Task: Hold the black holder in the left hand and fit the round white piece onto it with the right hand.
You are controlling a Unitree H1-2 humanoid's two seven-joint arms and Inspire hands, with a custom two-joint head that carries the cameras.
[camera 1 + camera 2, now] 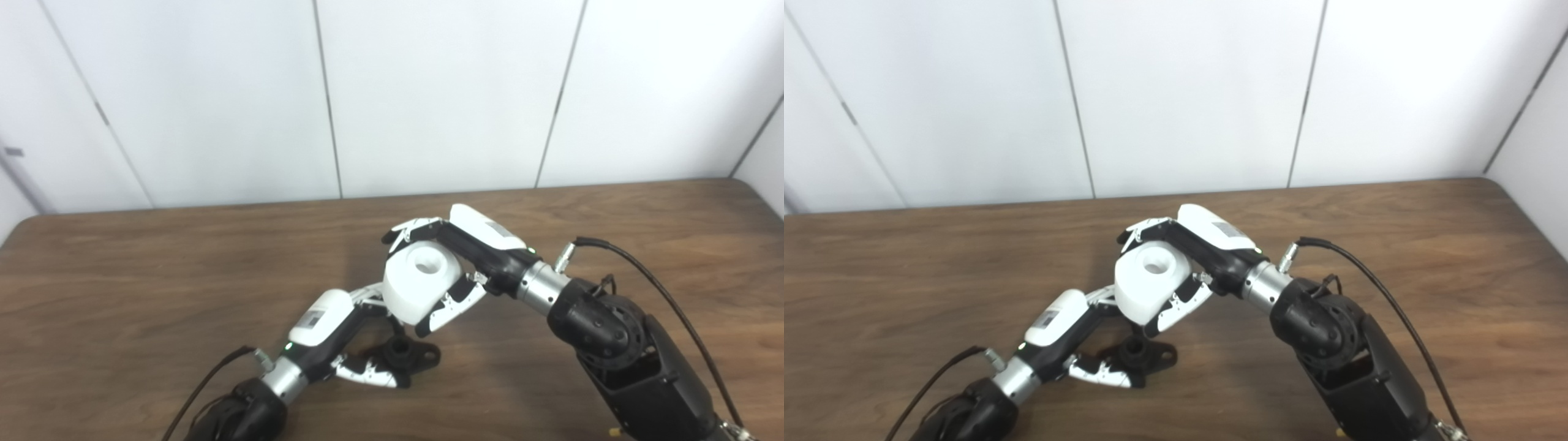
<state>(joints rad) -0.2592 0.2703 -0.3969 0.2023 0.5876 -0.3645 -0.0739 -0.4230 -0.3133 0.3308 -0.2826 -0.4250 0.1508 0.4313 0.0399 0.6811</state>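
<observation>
Left hand [334,334] fingers grip black holder [407,355], apparently upright; right hand [465,257] clasps round white piece [421,280], hole upward.

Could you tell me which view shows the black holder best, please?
The left eye view: the holder shows its central socket and flange beside the left hand, below the white piece in the right hand. The right eye view shows the same, slightly smaller and darker.
</observation>
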